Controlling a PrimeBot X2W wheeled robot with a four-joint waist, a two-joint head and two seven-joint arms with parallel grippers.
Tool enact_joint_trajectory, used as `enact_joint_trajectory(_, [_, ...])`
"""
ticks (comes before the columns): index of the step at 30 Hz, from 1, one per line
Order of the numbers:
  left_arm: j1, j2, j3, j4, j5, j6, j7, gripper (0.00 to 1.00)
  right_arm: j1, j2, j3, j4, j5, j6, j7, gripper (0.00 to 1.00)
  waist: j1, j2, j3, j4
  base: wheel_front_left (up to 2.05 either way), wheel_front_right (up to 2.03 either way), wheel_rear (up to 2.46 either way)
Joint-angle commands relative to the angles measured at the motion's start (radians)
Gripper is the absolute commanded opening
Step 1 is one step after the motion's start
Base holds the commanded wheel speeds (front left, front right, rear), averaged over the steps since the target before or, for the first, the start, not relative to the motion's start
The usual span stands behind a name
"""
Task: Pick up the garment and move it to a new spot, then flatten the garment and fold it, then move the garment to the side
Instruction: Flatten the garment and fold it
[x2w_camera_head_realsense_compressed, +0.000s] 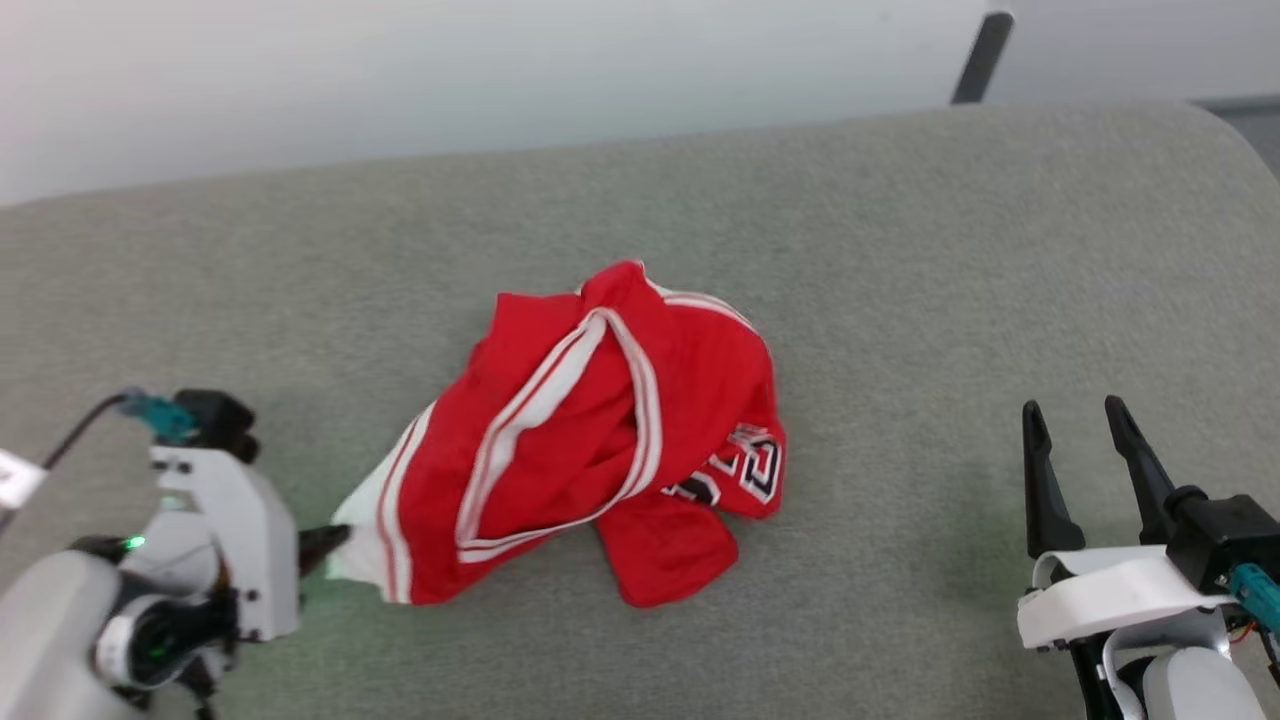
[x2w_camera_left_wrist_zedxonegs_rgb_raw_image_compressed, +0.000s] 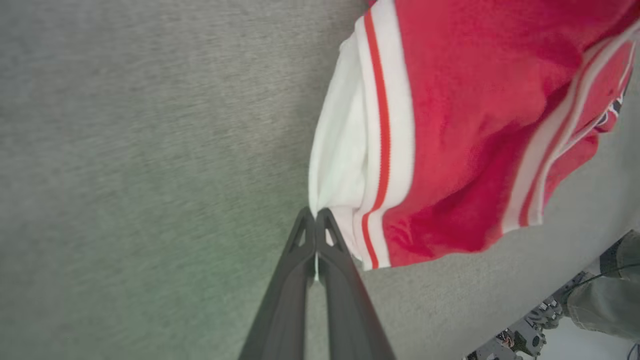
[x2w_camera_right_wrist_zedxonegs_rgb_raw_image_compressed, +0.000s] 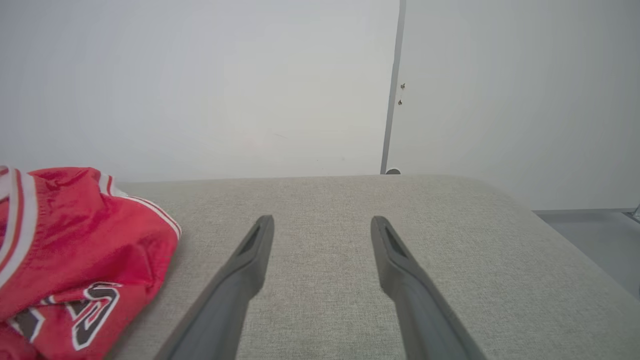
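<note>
The garment is a crumpled red jersey with white striped trim and black-and-white lettering, lying mid-surface on the grey cushion. Its white sleeve edge points toward my left gripper, whose two dark fingers are pressed together on that white corner. In the head view the left gripper meets the garment's lower left tip. My right gripper stands open at the lower right, well apart from the garment, with nothing between its fingers. The garment's lettered part lies to the left of it.
The grey upholstered surface spreads wide around the garment, with a rounded far right corner. A white wall lies behind it, and a dark post rises at the back right. A person's trouser leg shows beyond the near edge.
</note>
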Motion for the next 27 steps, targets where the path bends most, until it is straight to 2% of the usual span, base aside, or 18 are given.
enact_joint_trajectory(1, [0.024, 0.018, 0.014, -0.009, -0.004, 0.010, -0.012, 0.00, 0.014, 0.000, -0.001, 0.003, -0.007, 0.000, -0.001, 1.00, 0.0000, 0.0000, -0.038, 0.039, 0.00, 0.00, 0.00])
enact_joint_trajectory(12, [0.128, 0.120, 0.086, 0.029, 0.009, 0.063, -0.081, 0.00, 0.041, 0.000, 0.020, 0.025, -0.014, 0.000, -0.001, 1.00, 0.0000, 0.0000, -0.090, 0.074, 0.00, 0.00, 0.00])
enact_joint_trajectory(17, [0.164, 0.131, 0.092, 0.075, 0.010, 0.078, -0.098, 0.00, 0.044, 0.000, 0.026, 0.029, -0.013, 0.000, -0.001, 1.00, 0.0000, 0.0000, -0.100, 0.074, 0.00, 0.00, 0.00])
enact_joint_trajectory(23, [0.183, 0.105, 0.096, 0.141, -0.001, 0.072, -0.132, 0.00, 0.054, 0.000, 0.033, 0.033, -0.010, 0.000, -0.001, 1.00, 0.0000, 0.0000, -0.099, 0.076, 0.00, 0.00, 0.00])
enact_joint_trajectory(24, [0.179, 0.098, 0.099, 0.149, -0.005, 0.069, -0.141, 0.10, 0.055, 0.000, 0.034, 0.034, -0.011, 0.000, -0.001, 1.00, 0.0000, 0.0000, -0.099, 0.077, 0.00, 0.00, 0.00])
enact_joint_trajectory(25, [0.174, 0.095, 0.100, 0.156, -0.006, 0.066, -0.144, 0.24, 0.055, 0.000, 0.035, 0.036, -0.010, 0.000, -0.001, 1.00, 0.0000, 0.0000, -0.098, 0.078, 0.00, 0.00, 0.00])
enact_joint_trajectory(27, [0.165, 0.092, 0.093, 0.164, 0.003, 0.061, -0.152, 0.42, 0.052, 0.000, 0.037, 0.039, -0.012, 0.000, -0.001, 1.00, 0.0000, 0.0000, -0.100, 0.084, 0.00, 0.00, 0.00])
